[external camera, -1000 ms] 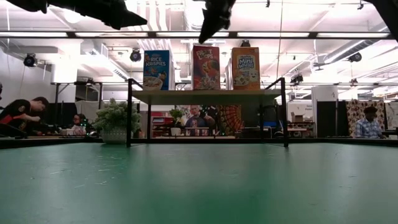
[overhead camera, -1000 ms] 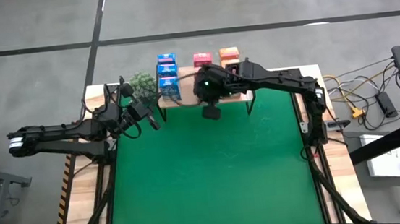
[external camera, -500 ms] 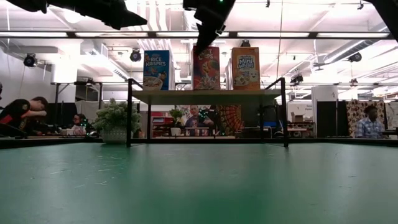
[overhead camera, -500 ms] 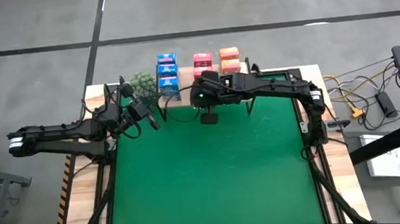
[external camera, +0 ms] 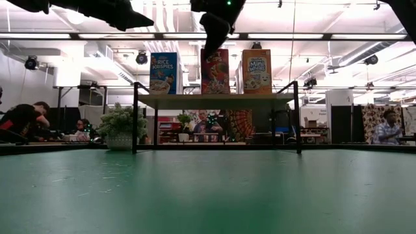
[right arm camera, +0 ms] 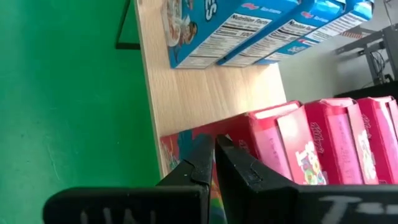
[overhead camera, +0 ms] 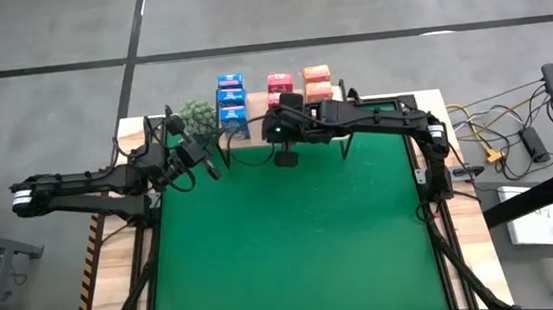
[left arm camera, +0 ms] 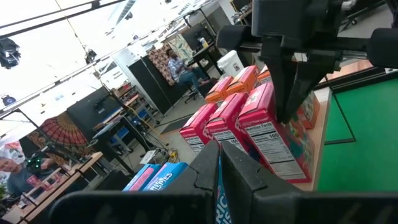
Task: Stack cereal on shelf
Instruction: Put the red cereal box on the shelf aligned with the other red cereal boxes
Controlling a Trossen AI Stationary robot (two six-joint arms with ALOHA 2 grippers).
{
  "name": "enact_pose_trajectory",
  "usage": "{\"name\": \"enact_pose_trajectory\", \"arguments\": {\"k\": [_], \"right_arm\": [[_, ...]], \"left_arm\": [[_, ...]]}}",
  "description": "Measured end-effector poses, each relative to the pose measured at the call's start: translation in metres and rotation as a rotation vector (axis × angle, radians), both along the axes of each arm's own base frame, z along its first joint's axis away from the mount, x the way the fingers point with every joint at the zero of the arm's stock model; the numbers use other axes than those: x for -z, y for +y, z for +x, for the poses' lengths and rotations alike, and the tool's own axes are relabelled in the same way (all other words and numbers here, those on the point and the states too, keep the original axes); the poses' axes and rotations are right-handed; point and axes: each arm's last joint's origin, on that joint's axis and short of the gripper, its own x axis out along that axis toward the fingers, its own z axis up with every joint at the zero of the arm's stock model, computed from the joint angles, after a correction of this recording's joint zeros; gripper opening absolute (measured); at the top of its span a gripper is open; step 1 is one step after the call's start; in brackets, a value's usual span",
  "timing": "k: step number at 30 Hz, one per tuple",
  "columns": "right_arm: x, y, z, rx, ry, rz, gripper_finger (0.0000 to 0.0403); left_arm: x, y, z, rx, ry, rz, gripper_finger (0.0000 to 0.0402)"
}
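While the right hand (overhead camera: pixel 285 157) hangs with its fingers pressed together and nothing between them, just in front of and above the front pink-red cereal box (right arm camera: pixel 273 146), the shelf (external camera: pixel 214 101) already carries three rows of boxes: blue Rice Krispies boxes (overhead camera: pixel 232 104) at one end, pink-red in the middle, orange Mini-Wheats boxes (external camera: pixel 257 71) at the other. From the low view each row stands upright on the wooden plank, and the right hand shows at the top of the frame, overlapping the upper edge of the pink-red box.

The main risk, as I judge it, lies in that closeness. A sideways or forward drift of the shut fingers could catch the top of the front pink-red box and tip it back into the row behind, or push it toward the shelf's front edge and off onto the green bench (overhead camera: pixel 294 244). The boxes look light and tall for their footprint, so a light knock would likely suffice. A straight lift clear of the shelf seems safest.

The left hand (overhead camera: pixel 212 169) waits near the blue row and the leafy plant (overhead camera: pixel 193 114), also shut and empty; any swing toward the shelf could clip the nearest blue box.
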Motion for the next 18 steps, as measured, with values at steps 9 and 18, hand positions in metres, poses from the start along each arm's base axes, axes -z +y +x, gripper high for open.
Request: {"name": "enact_pose_trajectory", "arguments": {"k": [9,18], "right_arm": [[-0.0011,0.0000,0.0019,0.002,-0.026,-0.002,0.0009],[-0.0015,-0.0001,0.0024,0.002,-0.033,-0.003,0.0009]], "left_arm": [[0.0000,0.0001,0.0000,0.000,0.000,0.000,0.0000],[0.0000,0.0001,0.0000,0.000,0.000,0.000,0.0000]]}}
